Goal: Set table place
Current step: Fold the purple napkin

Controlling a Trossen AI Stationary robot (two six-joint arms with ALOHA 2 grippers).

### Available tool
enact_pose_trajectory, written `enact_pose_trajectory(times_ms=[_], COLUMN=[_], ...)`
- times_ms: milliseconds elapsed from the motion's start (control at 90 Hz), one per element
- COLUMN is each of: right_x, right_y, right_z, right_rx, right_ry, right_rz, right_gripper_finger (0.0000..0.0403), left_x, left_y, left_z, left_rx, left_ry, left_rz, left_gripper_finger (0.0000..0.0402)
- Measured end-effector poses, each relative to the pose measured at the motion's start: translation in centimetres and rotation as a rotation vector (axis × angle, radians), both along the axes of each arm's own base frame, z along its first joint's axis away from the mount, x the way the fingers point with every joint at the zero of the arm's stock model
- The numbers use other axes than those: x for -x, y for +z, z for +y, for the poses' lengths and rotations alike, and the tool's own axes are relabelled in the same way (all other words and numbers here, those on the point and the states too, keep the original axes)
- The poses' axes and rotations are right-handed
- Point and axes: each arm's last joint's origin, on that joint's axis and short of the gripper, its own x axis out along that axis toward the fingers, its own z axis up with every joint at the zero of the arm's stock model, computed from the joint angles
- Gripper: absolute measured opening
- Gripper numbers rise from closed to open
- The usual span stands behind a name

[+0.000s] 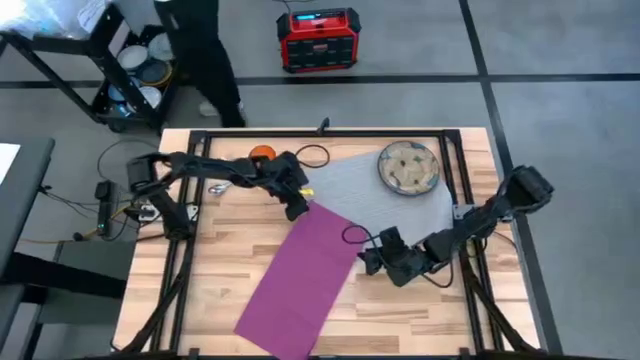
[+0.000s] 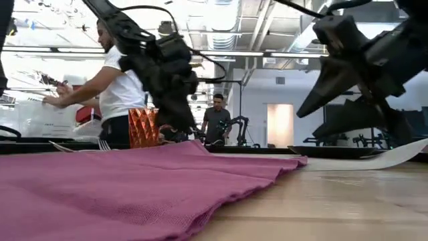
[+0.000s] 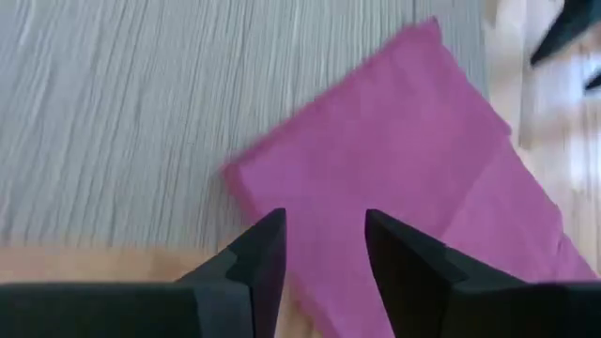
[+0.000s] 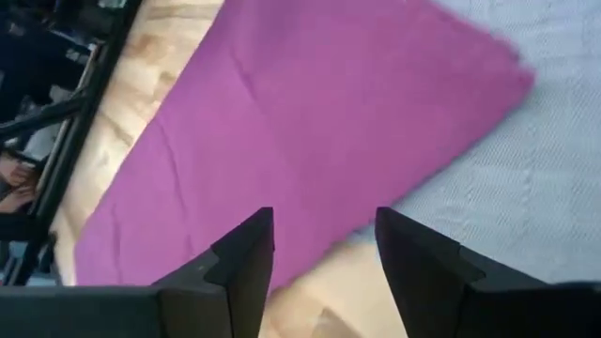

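The magenta napkin (image 1: 297, 282) is lying slantwise on the wooden worktop (image 1: 220, 240), its upper corner overlapping the grey mat (image 1: 370, 190) near the plate (image 1: 408, 166). To place it well, the robot probably needs to pinch a free corner, not the mat beneath. The left claw (image 3: 319, 249) is hovering over that corner, fingers parted narrowly and holding nothing. The right claw (image 4: 324, 249) is waiting above the napkin's long edge, open and empty.

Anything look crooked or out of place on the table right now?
Yes. The magenta napkin lies unfolded and diagonal, one corner overlapping the grey mat, the far end nearing the table edge. The mat itself sits skewed, and the plate rests in its corner, not centred.
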Motion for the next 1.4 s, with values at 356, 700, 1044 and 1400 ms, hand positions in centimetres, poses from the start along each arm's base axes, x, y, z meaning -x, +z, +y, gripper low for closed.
enact_pose_trajectory(times_ms=[356, 700, 1044, 1400], right_x=[0.6, 0.5, 0.7, 0.7], right_y=[-0.3, -0.3, -0.5, -0.5], right_z=[1.5, 1.3, 1.2, 1.2], right_rx=[-0.037, -0.035, -0.024, -0.021], right_ry=[0.031, 0.023, 0.023, 0.023], right_rz=[-0.012, -0.008, 0.01, 0.014], right_gripper_finger=[0.0168, 0.0168, 0.0168, 0.0168], left_x=[-0.7, -0.5, -0.6, -0.7], left_y=[-1.0, -1.0, -0.9, -0.7], left_z=[1.6, 2.3, 2.2, 2.3], left_rx=[-0.038, -0.039, -0.005, 0.015], left_ry=[-0.022, -0.02, -0.049, -0.06], left_rz=[0.153, 0.145, 0.114, 0.085], left_gripper_finger=[0.0129, 0.0129, 0.0129, 0.0117])
